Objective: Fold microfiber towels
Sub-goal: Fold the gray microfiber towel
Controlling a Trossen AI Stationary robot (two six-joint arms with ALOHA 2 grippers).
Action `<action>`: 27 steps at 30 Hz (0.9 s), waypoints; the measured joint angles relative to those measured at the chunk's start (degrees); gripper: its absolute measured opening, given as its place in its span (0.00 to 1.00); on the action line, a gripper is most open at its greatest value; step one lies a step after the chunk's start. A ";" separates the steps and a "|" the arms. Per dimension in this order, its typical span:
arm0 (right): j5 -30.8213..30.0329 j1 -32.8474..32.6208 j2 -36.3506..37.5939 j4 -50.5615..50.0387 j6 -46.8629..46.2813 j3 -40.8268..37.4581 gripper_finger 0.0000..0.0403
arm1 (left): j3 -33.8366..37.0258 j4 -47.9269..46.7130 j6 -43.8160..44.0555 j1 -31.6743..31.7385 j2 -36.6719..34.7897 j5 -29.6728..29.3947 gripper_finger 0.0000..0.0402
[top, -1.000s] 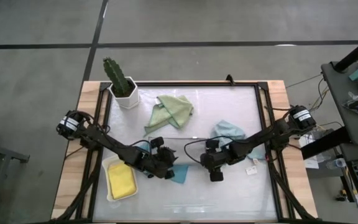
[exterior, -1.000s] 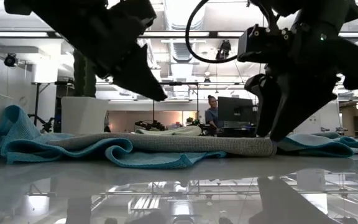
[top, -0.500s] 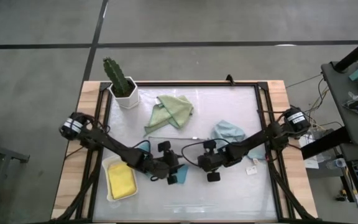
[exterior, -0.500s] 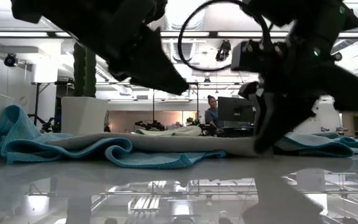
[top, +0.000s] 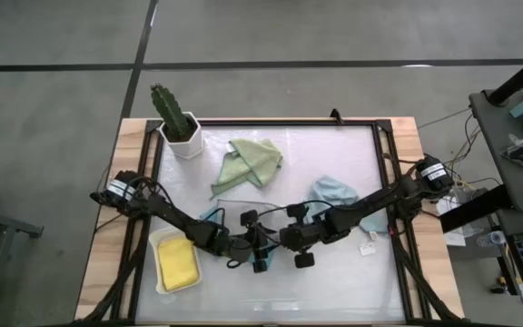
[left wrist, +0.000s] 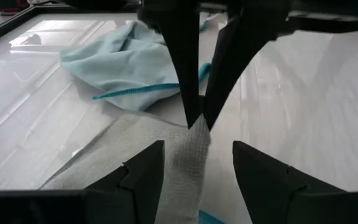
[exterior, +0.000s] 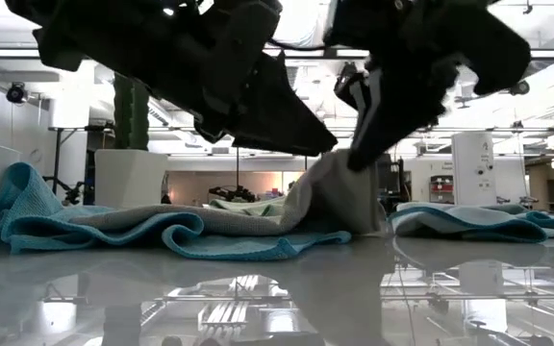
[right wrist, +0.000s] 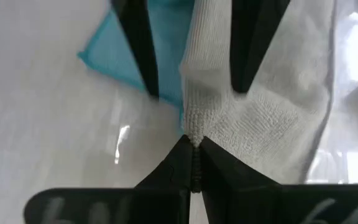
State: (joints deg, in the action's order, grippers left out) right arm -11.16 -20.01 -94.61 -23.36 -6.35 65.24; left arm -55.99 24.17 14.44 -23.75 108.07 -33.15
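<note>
The right end effector (right wrist: 193,163) was closed on a corner of the grey square microfiber towel (left wrist: 160,155), and that corner was lifted off the white table (top: 334,282) near the middle of its front half. The left end effector (left wrist: 194,158) stood directly opposite, with its fingers apart, one on each side of the same raised corner but not closing on it (in the low view both arms met above this peak of cloth).

So the towel's free body lay from the pinched corner toward the left side of the table, flat and low, partly on top of the teal microfiber towel (exterior: 229,245). Its long axis seemed to run left to right along the front edge, as far as I could judge from the low view. Both end effectors were equally near the corner; only the right one held it. The fold, I judged, would turn on carrying this corner across toward the left side.
</note>
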 joint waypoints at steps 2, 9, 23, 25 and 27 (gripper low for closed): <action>0.01 0.01 0.00 -0.39 0.24 1.05 0.03 | 0.00 0.70 -0.08 0.14 0.24 -0.01 0.44; 0.07 0.01 0.00 -0.38 0.92 2.29 0.03 | -0.56 1.42 0.11 1.11 1.46 -0.04 0.42; 1.10 0.44 2.31 -10.93 -0.32 4.85 0.28 | -0.31 0.52 0.19 0.93 1.10 -0.92 0.01; 0.65 0.57 3.39 -12.12 -0.43 4.70 0.36 | -0.12 0.49 0.33 0.62 0.76 -0.86 0.00; 0.61 0.38 3.80 -12.23 -0.52 3.86 0.44 | 0.06 0.50 1.34 0.53 0.44 -0.85 0.00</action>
State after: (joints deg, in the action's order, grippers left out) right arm -10.55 -19.63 -90.81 -35.59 -6.87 69.10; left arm -55.92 24.67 15.79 -23.22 108.51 -34.00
